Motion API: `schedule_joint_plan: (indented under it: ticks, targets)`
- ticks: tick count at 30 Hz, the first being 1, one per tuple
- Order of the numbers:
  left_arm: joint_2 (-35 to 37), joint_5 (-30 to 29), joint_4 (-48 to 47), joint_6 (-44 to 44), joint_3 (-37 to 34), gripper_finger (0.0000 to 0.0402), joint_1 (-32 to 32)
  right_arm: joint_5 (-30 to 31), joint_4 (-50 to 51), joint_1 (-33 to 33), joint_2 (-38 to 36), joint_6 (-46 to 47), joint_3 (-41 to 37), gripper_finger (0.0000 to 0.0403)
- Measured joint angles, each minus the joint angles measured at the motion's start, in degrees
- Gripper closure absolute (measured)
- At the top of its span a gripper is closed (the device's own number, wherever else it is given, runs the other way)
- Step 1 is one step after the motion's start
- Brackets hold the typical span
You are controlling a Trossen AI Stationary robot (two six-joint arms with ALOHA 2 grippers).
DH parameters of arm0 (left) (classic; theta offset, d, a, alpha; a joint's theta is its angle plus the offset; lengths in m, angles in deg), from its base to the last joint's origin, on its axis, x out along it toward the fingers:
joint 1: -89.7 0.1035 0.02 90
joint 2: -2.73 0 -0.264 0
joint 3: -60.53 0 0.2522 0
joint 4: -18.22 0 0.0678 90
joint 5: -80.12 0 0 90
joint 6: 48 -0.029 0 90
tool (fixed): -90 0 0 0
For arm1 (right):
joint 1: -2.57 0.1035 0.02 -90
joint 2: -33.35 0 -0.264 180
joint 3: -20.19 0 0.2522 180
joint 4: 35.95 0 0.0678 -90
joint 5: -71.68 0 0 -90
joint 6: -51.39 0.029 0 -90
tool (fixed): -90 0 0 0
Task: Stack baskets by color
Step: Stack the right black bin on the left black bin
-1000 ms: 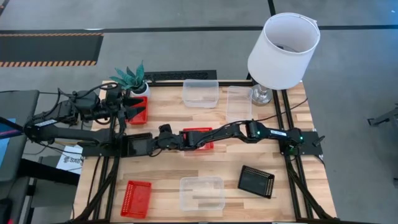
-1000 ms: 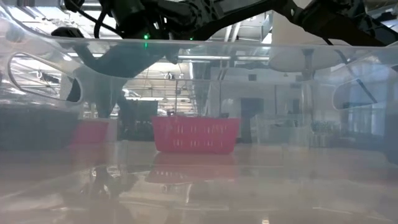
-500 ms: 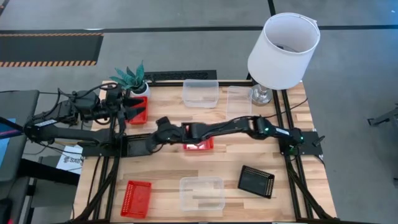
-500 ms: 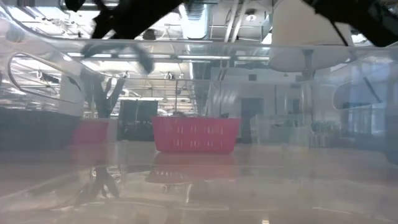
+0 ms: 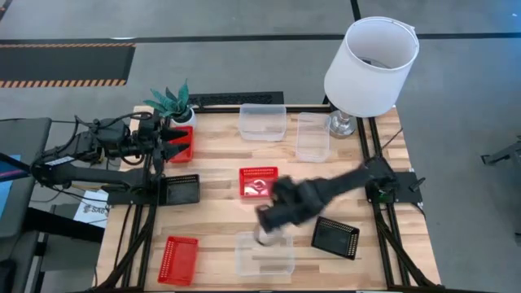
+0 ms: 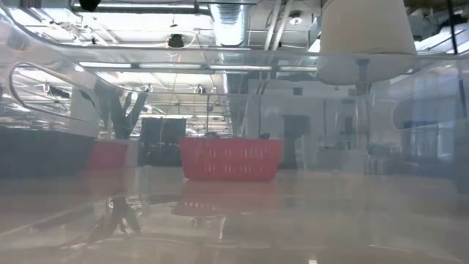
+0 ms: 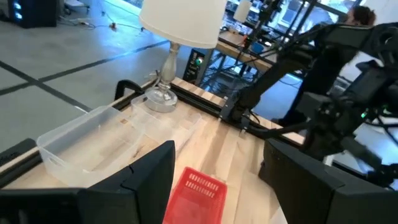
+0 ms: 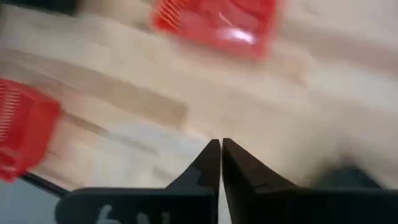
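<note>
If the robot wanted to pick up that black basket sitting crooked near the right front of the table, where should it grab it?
Probably by one rim wall of the black basket, coming straight down from above: it lies open side up and turned askew, so the fingers would need rotating to straddle a wall.

— What lies around the table?
— Grey concrete floor (image 5: pixel 244 65) with dark seams, a hazard-striped mat (image 5: pixel 65 61) at one side
— And overhead?
— Long ceiling strip lights (image 6: pixel 242 67) in an open hall

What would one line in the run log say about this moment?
right gripper: fingertips together, holding nothing, over near clear basket | left gripper: open, waiting above far red basket | sorting unfinished
</note>
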Motion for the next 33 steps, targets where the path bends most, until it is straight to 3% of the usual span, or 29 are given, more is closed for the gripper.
schedule_joint_plan:
  ticks: [5,12,17,21,33]
  targets:
    - [-0.3,2.5,0.0,0.0,0.0,0.0168,0.0,-4.4,-3.8,7.1,-4.4,12.9,-10.9,0.033]
    - [-1.5,1.1,0.1,0.3,0.0,0.0168,0.0,-12.6,-7.8,16.6,-11.6,32.0,-29.5,0.0258]
    - [-3.1,0.5,0.4,0.9,0.0,0.0168,0.0,-21.9,-9.3,19.7,-15.5,34.8,-39.7,0.0185]
    - [-4.4,0.5,0.4,2.0,0.0,0.0168,0.0,-24.7,-13.2,20.4,-19.5,36.1,-47.0,0.0148]
    - [-8.1,0.0,0.4,6.0,0.0,0.0168,0.0,-26.1,-31.8,22.0,-28.4,36.6,-70.8,0.0142]
